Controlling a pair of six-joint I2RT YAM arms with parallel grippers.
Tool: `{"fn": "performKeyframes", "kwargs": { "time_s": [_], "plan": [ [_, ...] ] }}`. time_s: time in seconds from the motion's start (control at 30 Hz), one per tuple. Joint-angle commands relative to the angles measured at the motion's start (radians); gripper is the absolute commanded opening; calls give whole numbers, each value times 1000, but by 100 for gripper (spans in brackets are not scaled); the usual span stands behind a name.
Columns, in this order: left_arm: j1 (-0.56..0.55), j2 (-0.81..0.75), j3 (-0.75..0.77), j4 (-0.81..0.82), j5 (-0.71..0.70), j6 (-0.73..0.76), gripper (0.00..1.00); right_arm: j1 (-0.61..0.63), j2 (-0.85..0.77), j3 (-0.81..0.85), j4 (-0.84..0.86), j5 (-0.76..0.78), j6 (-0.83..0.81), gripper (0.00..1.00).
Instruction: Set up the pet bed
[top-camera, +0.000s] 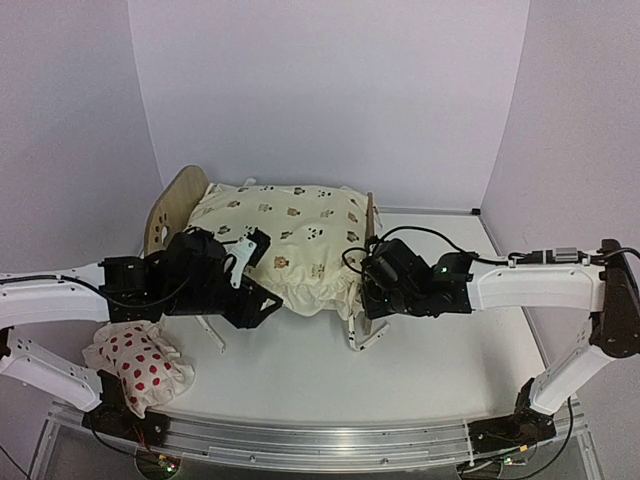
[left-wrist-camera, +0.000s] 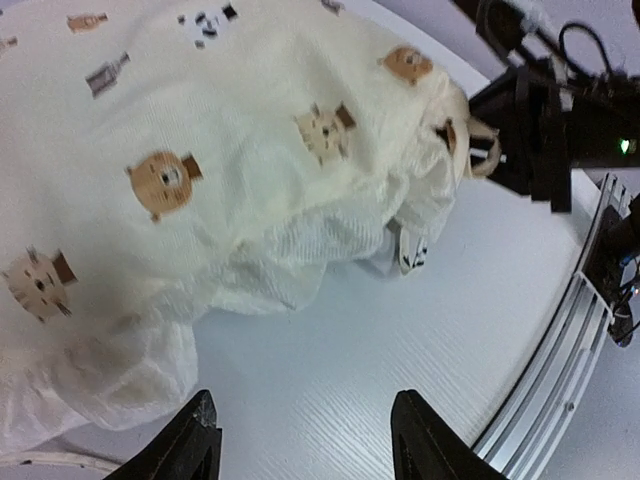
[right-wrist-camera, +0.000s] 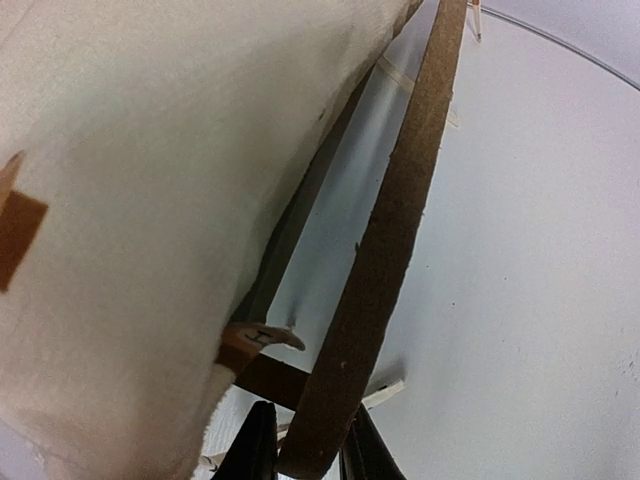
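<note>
Top external view:
- pet bed at frame centre, on the white table. Rounded headboard at upper left, footboard on the right side.
- Cream animal-print cushion lies over the bed; its near edge hangs down over the front.
- left gripper at the lower-left edge of the cushion. Cannot tell contact from here.
- right gripper at the near end of the footboard.
- White pillow with red spots sits at lower left, close to the bed's front left leg, beside the left arm.

Left wrist view:
- Cushion fills the upper left.
- left gripper at bottom centre: both fingers spread apart, only bare table between them. Holding nothing, clear of the fabric.
- The right gripper shows at upper right, at the far corner of the cushion.

Right wrist view:
- Footboard seen edge-on, a brown strip running from top right to bottom centre.
- right gripper at the bottom edge: one finger on each side of the board, clamped on it.
- Cushion takes up the left half; table on the right.
</note>
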Motion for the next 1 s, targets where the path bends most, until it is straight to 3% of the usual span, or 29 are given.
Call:
{"fn": "performKeyframes", "kwargs": {
  "time_s": [0.0,0.23,0.57,0.97],
  "plan": [
    [3,-26,-145,243,133,-9,55,33,-40,108,68,61,-95,0],
    [-2,68,-316,647,237,-1,51,47,-34,157,40,74,-93,0],
    [-16,414,-339,1146,254,61,51,73,-26,219,0,93,-88,0],
    [-16,716,-266,1501,156,90,38,103,-25,236,-25,112,-65,0]
  ]
}}
